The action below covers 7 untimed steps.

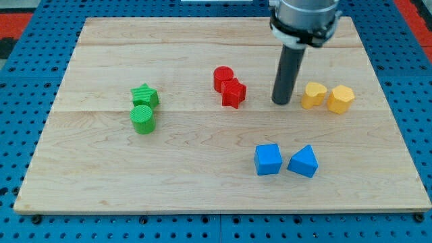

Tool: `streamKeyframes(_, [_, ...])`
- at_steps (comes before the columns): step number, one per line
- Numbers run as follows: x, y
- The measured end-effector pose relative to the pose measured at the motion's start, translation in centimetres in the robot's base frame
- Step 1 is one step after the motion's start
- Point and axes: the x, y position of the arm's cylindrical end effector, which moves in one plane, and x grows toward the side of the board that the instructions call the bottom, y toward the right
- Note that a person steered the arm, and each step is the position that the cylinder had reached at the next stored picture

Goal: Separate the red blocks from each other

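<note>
Two red blocks touch each other near the board's middle: a red cylinder (222,77) at the upper left and a red star (233,93) at its lower right. My tip (281,102) rests on the board to the right of the red star, a block's width or more from it. It stands between the red pair and the yellow blocks, not touching either.
A yellow heart-like block (313,94) and a yellow hexagon (341,98) sit just right of my tip. A green star (144,96) and green cylinder (142,119) sit at the left. A blue cube (268,159) and blue triangular block (304,161) lie at the lower right.
</note>
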Motion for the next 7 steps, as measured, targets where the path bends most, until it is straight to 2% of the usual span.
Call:
streamKeyframes(1, [-1.6,-1.4])
streamKeyframes(2, [0.9,-2.7])
streamKeyframes(4, [1.9,-6.6])
streamKeyframes(6, [-1.8,-6.9])
streamKeyframes(7, [-1.0,-9.4])
